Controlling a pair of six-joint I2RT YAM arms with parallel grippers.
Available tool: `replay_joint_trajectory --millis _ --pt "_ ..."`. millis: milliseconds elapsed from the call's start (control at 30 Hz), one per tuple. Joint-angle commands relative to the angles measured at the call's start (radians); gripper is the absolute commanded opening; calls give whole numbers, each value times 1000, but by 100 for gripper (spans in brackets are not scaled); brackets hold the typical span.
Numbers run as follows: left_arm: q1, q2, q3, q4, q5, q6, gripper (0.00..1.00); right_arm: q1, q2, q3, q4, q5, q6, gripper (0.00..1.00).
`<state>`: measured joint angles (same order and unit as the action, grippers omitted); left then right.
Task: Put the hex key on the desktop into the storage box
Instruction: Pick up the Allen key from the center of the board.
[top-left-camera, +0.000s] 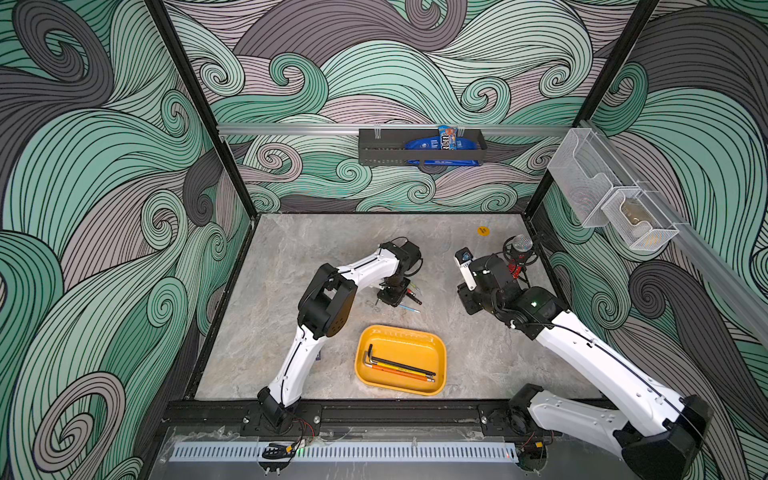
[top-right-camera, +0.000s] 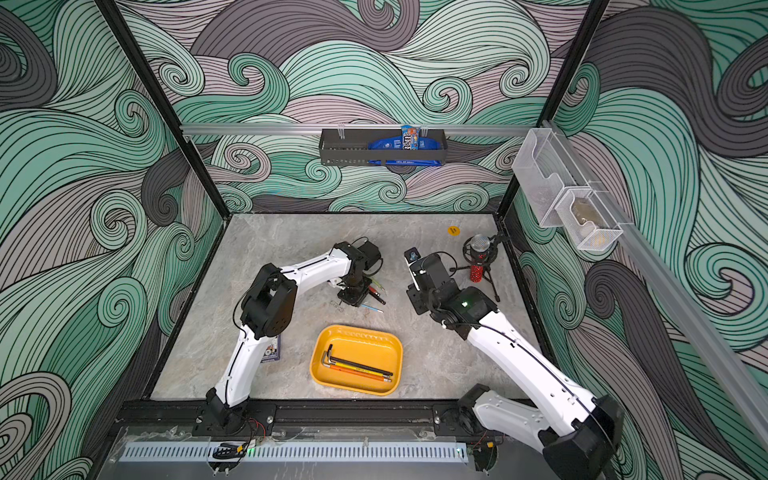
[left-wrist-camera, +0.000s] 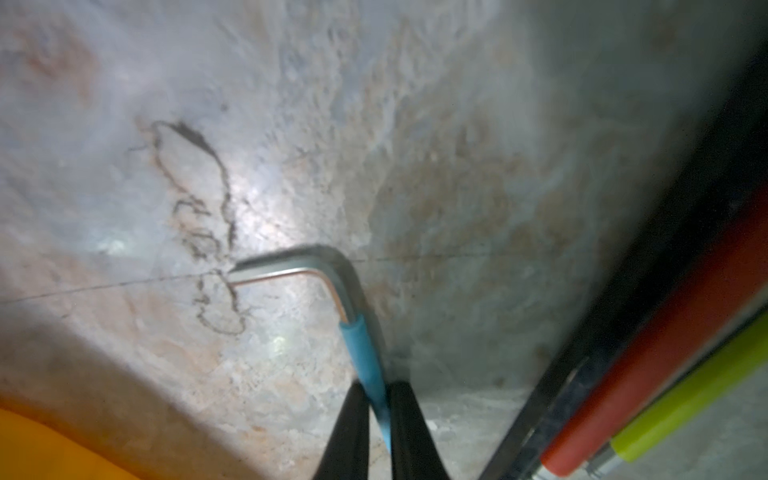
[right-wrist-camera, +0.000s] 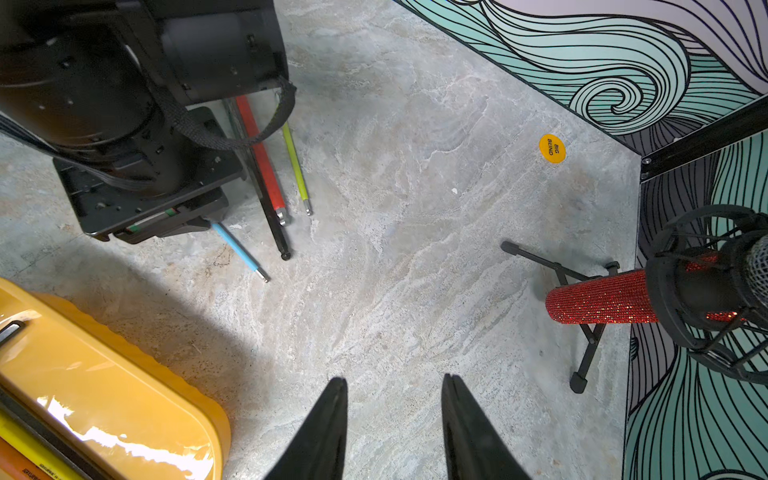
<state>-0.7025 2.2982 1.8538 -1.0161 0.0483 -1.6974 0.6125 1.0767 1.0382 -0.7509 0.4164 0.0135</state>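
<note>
My left gripper (left-wrist-camera: 378, 388) is shut on the blue-sleeved shaft of a hex key (left-wrist-camera: 365, 353), low over the desktop (top-left-camera: 332, 249). The key's bent steel end points away from the fingers, and its long end (right-wrist-camera: 239, 249) sticks out from under the left wrist. Beside it on the desktop lie a red hex key (right-wrist-camera: 262, 153), a yellow-green one (right-wrist-camera: 295, 162) and a black one (right-wrist-camera: 270, 216). The yellow-orange storage box (top-left-camera: 415, 343) sits nearer the front and holds three hex keys (top-left-camera: 399, 368). My right gripper (right-wrist-camera: 395, 382) hangs open over bare desktop, holding nothing.
A red glitter microphone on a black tripod (right-wrist-camera: 602, 299) stands at the back right, with a round yellow sticker (top-left-camera: 483, 230) beyond it. Thin dark marks lie left of the left gripper. A black wall basket (top-left-camera: 419, 145) and white mesh bins (top-left-camera: 615, 199) hang on the walls.
</note>
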Motion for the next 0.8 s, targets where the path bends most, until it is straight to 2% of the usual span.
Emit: replay_joint_trajectory --millis 0,133,400,600,767 --pt "4 23 -76 38 -60 -20 10 7 -21 -4 0 -2 -1 41" --pt "4 -2 -114 65 -76 -23 0 6 -21 -1 0 -6 0 41" --pt "4 -65 -159 88 -82 -55 0 6 -20 -6 1 -18 -1 40" --pt "5 -90 -62 11 -62 -66 0 7 -23 -6 0 -25 -4 39" --pt "3 -145 -55 10 -37 -87 0 8 -29 -10 1 -26 -4 39"
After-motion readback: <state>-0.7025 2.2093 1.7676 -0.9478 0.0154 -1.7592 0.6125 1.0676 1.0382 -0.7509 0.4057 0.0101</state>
